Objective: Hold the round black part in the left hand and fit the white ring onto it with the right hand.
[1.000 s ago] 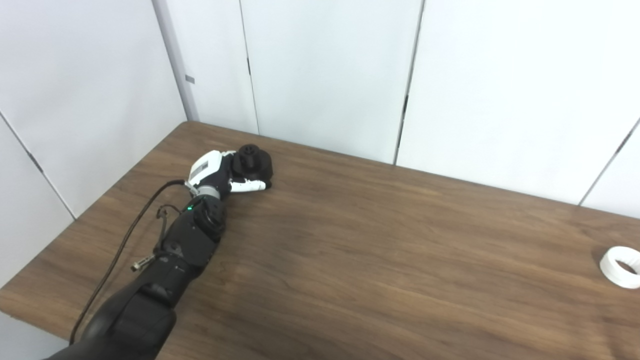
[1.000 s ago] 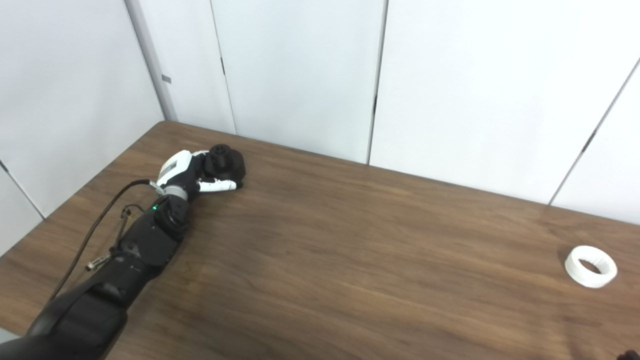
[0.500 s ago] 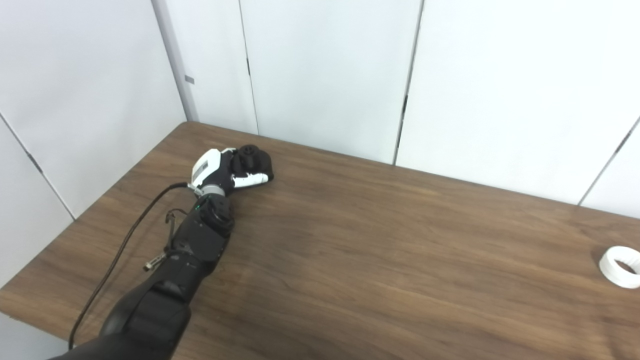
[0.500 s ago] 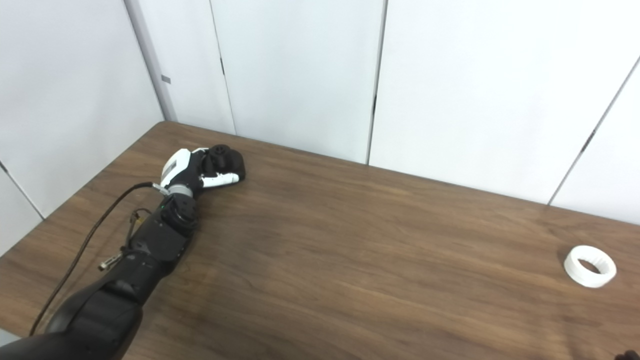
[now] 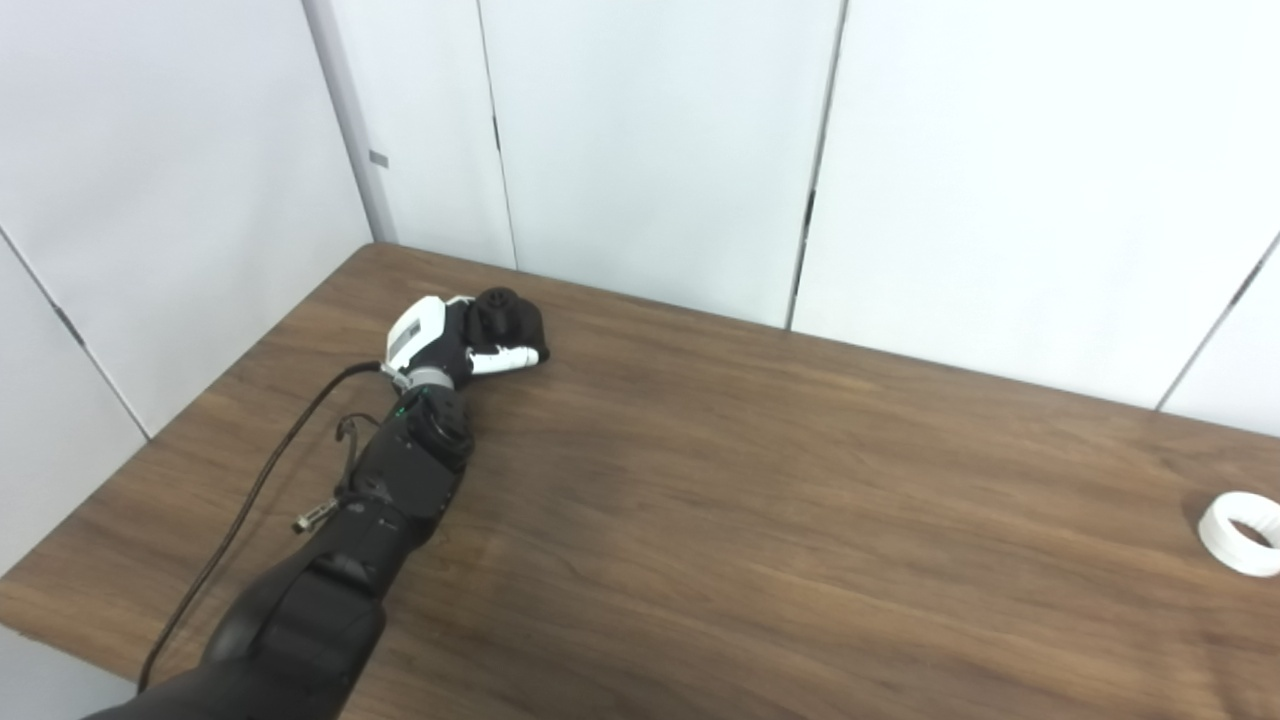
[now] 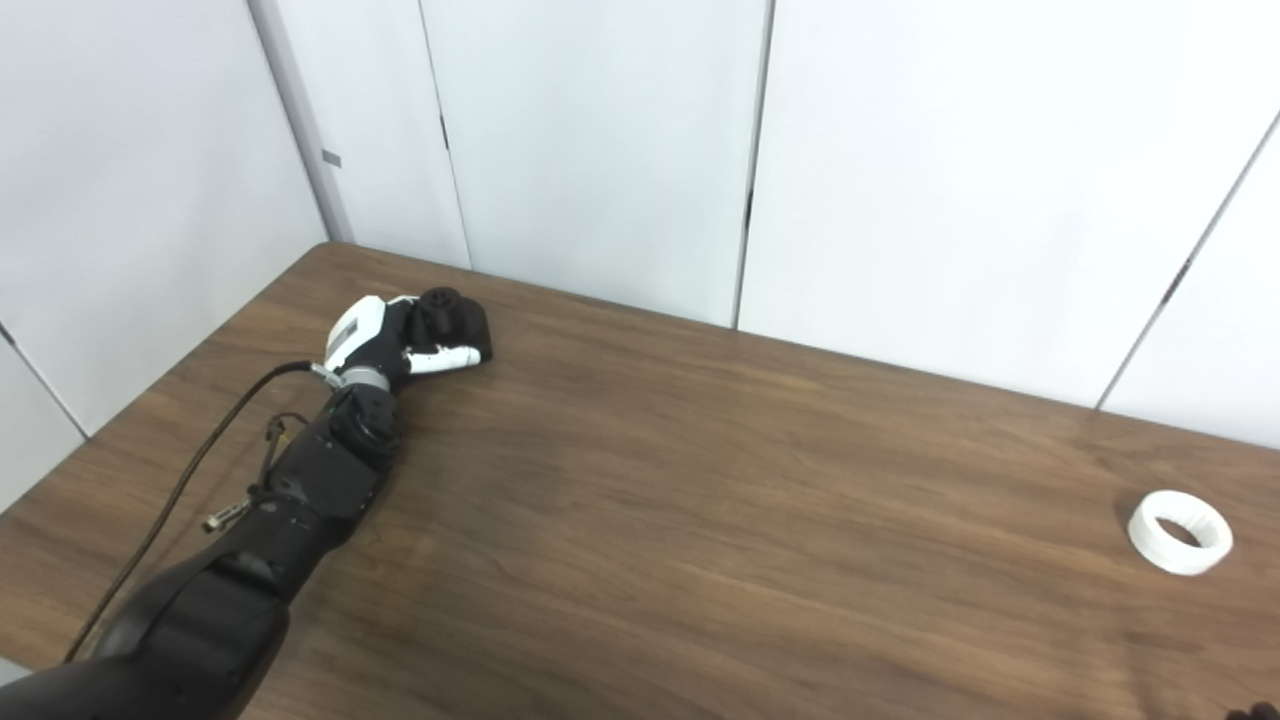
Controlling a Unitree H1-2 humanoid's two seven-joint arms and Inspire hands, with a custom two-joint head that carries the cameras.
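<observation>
The round black part (image 5: 512, 316) sits on the wooden table (image 5: 760, 520) near its far left corner, knob upward. My left hand (image 5: 438, 342), white-backed with black fingers, wraps around the part from the near left. Its white thumb lies across the part's front side, and the fingers behind it are hidden. The white ring (image 6: 1180, 532) lies flat at the table's right side, far from the part, with nothing touching it. My right hand does not show; only a tiny dark speck sits in the bottom right corner of the right eye view.
White wall panels (image 5: 660, 150) close off the table's back and left. A black cable (image 5: 262, 478) runs along my left forearm over the table's left part. Bare wood stretches between the black part and the ring.
My left forearm has swung forward and to the right. The thumb has moved a little closer to the front of the black part. The ring has not moved.
</observation>
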